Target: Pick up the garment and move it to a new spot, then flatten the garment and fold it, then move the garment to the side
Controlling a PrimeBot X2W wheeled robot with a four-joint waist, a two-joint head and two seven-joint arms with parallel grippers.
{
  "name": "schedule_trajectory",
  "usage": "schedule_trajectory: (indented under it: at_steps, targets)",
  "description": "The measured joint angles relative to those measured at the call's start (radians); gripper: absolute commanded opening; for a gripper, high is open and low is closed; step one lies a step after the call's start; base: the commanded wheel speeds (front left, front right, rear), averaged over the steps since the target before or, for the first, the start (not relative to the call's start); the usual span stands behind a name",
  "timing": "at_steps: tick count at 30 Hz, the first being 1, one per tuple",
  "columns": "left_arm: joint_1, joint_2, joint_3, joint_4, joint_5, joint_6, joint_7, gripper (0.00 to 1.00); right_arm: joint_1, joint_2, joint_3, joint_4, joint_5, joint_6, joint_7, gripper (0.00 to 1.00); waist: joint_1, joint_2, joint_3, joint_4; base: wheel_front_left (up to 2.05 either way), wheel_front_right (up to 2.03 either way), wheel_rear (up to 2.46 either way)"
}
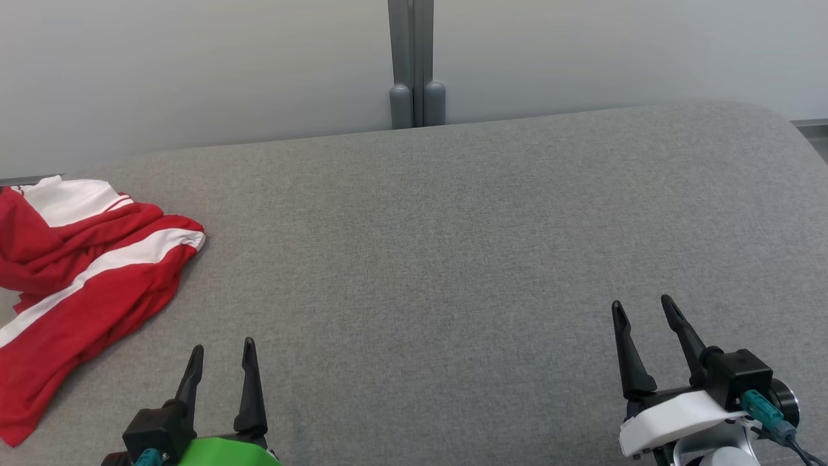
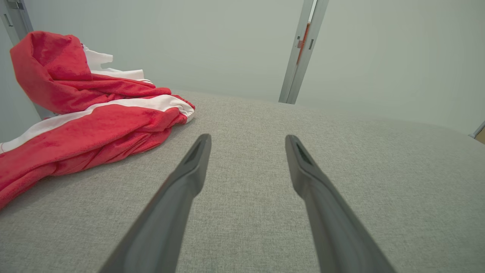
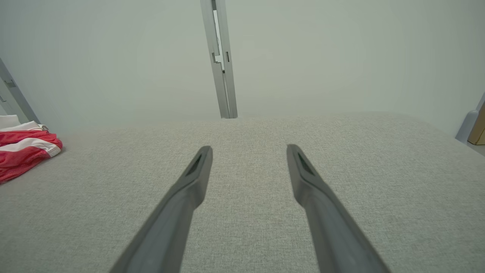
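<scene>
A red garment (image 1: 84, 278) with white stripes lies crumpled at the far left of the grey fabric surface (image 1: 453, 246), running off the left edge of the head view. My left gripper (image 1: 223, 346) stands open at the lower left, just right of the garment and apart from it. In the left wrist view the garment (image 2: 87, 117) is heaped to the left of my open left gripper (image 2: 248, 138). Far over at the lower right, my right gripper (image 1: 640, 304) is open and holds nothing. The right wrist view has the garment (image 3: 24, 151) at its left edge, well away from the right gripper (image 3: 249, 148).
A pale wall rises behind the surface, with a grey vertical post (image 1: 416, 65) at the back middle. The surface's far edge curves down at the right (image 1: 776, 116). A brown box edge (image 3: 478, 131) stands beyond the right end.
</scene>
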Motion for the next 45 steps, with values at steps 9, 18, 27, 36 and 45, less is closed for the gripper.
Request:
schedule_trajectory:
  at_steps: [9,18,27,36,45]
  targets:
    - [0.000,0.001,0.000,0.005,0.053,0.006,-0.016,1.00,0.003,-0.001,0.000,0.001,-0.058,0.000,-0.018,1.00,0.0000,0.0000,0.001,0.002,0.00,0.00,0.00]
    - [-0.001,0.001,0.007,0.016,0.051,0.010,-0.017,1.00,0.003,-0.001,-0.003,0.005,-0.062,0.000,-0.018,1.00,0.0000,0.0000,0.002,0.000,0.00,0.00,0.00]
    - [-0.001,0.001,0.012,0.027,0.049,0.010,-0.017,1.00,0.003,-0.001,-0.008,0.006,-0.062,0.000,-0.018,1.00,0.0000,0.0000,0.001,0.000,0.00,0.00,0.00]
    - [-0.012,0.001,0.003,0.032,0.046,0.008,-0.017,1.00,0.008,-0.001,-0.019,0.003,-0.061,0.000,-0.019,1.00,0.0000,0.0000,0.003,0.021,0.00,0.00,0.00]
    - [-0.018,0.002,0.015,0.025,0.054,0.007,-0.018,1.00,0.024,-0.002,-0.027,-0.009,-0.060,0.000,-0.019,1.00,0.0000,0.0000,0.004,0.144,0.00,0.00,0.00]
